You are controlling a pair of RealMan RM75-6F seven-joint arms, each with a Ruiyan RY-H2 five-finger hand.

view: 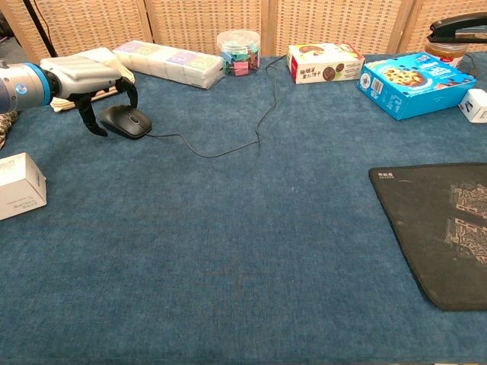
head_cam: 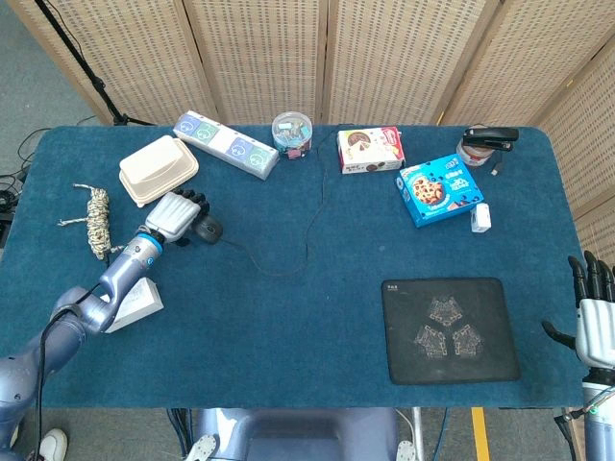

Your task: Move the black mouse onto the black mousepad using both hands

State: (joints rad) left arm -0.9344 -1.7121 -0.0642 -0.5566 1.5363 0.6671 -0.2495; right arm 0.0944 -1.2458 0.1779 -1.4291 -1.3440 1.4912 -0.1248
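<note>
The black mouse (view: 129, 121) lies on the blue table at the left, its cable (view: 251, 122) trailing right and up toward the back. My left hand (view: 90, 76) hovers just over the mouse's left side with fingers curved down around it, holding nothing; in the head view the left hand (head_cam: 176, 217) covers only the upper left part of the mouse (head_cam: 209, 229). The black mousepad (head_cam: 449, 328) lies flat at the front right, its left part showing as mousepad (view: 441, 228) in the chest view. My right hand (head_cam: 598, 312) stands at the table's right edge, fingers spread and empty.
Behind the mouse sit a beige lidded container (head_cam: 157, 169) and a long white box (head_cam: 225, 144). A small white box (view: 19, 185) and a rope coil (head_cam: 96, 213) lie at the left. A clip jar (head_cam: 292, 134), cookie boxes (head_cam: 440, 189) and a stapler (head_cam: 488, 136) line the back.
</note>
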